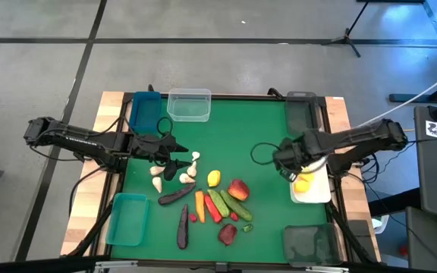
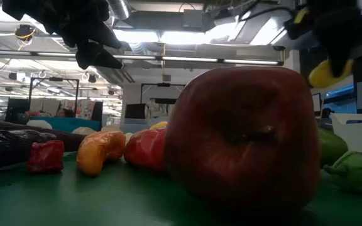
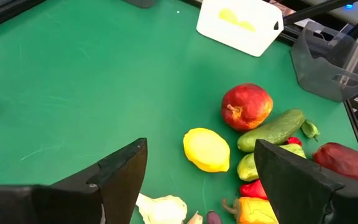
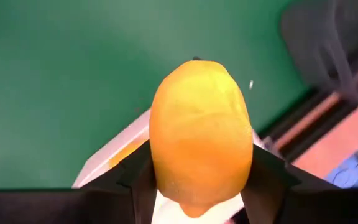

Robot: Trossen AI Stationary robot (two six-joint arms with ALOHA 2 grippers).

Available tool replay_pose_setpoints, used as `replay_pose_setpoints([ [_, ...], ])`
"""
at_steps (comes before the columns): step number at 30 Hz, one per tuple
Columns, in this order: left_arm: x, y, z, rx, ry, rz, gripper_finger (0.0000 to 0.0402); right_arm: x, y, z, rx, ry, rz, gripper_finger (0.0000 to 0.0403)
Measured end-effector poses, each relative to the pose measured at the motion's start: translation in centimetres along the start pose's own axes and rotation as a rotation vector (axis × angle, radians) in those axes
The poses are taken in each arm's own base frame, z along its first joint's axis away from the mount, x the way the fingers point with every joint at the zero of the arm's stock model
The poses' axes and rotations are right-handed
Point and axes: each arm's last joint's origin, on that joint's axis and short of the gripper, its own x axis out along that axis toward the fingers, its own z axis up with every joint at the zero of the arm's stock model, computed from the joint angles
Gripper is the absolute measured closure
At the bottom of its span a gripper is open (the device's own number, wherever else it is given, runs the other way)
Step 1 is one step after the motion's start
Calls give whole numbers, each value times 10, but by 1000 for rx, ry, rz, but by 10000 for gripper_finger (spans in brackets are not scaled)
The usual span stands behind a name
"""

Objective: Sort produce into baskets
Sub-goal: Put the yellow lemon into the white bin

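My right gripper (image 1: 300, 173) is shut on a yellow lemon (image 4: 201, 146) above the white basket (image 1: 315, 197), which has two more lemons in it. My left gripper (image 1: 179, 161) hangs open over white garlic (image 1: 158, 182), touching nothing. On the green mat lie a lemon (image 3: 207, 149), a red apple (image 3: 246, 106), cucumbers (image 3: 271, 129), an orange pepper, red peppers (image 1: 212, 209), eggplants (image 1: 177, 196) and a dark red apple (image 1: 227, 233). My right gripper pinches the lemon's two opposite sides (image 4: 157, 165) between its two fingers (image 4: 267, 177). The fingers come from above, pointing down. The lemon is lifted clear over the white basket's edge (image 4: 120, 155) and sticks out below the fingertips (image 2: 329, 72).
A blue basket (image 1: 145, 110), a clear one (image 1: 189, 105) and a dark one (image 1: 302, 106) stand along the far edge. A teal basket (image 1: 127, 218) and another dark one (image 1: 308, 244) stand at the near corners. Bare mat lies between the produce and the far baskets.
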Motion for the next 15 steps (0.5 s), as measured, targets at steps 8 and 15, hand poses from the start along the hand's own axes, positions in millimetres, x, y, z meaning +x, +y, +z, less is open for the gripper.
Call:
replay_pose_setpoints([
  [8, 0, 0, 0, 2, 1, 0, 112, 2, 22, -40, 129, 76, -3, 219],
  [15, 0, 0, 0, 2, 1, 1, 112, 23, 28, -72, 222, 244, -72, 219],
])
